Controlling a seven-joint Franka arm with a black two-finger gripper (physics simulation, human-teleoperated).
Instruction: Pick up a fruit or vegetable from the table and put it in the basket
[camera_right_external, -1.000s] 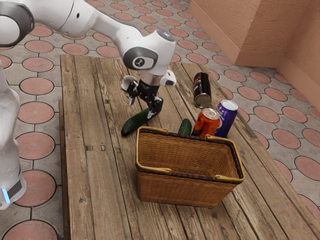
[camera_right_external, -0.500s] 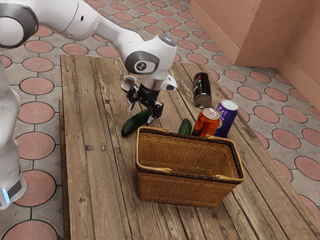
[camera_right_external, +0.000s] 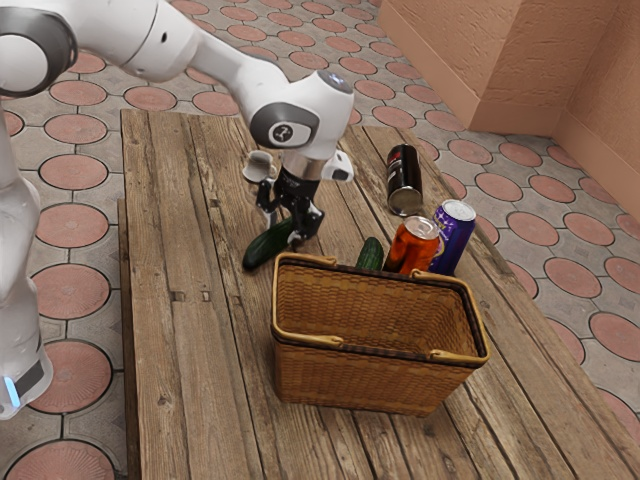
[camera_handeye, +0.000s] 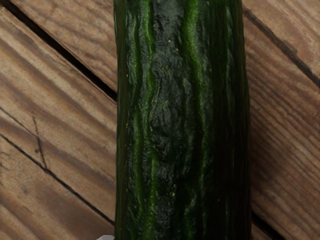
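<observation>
Gripping confirmed: my black two-finger gripper is clasped on the cucumber, one finger bearing on each side. The cucumber rests on the wooden table, outside the basket, between the table's long edge at the exterior view's left and the near part of the table where the wicker basket stands. One end of the cucumber points toward that long edge. In the wrist view, its ridged dark green skin runs across the plank seams.

The basket is upright, both handles folded down onto its rim. Behind it, a second cucumber is partly hidden by the rim, next to an upright orange can. A purple can stands just beside the orange one. Nearer the table's far edge, a black can lies on its side. A white object, partly hidden behind the gripper, cannot be identified.
</observation>
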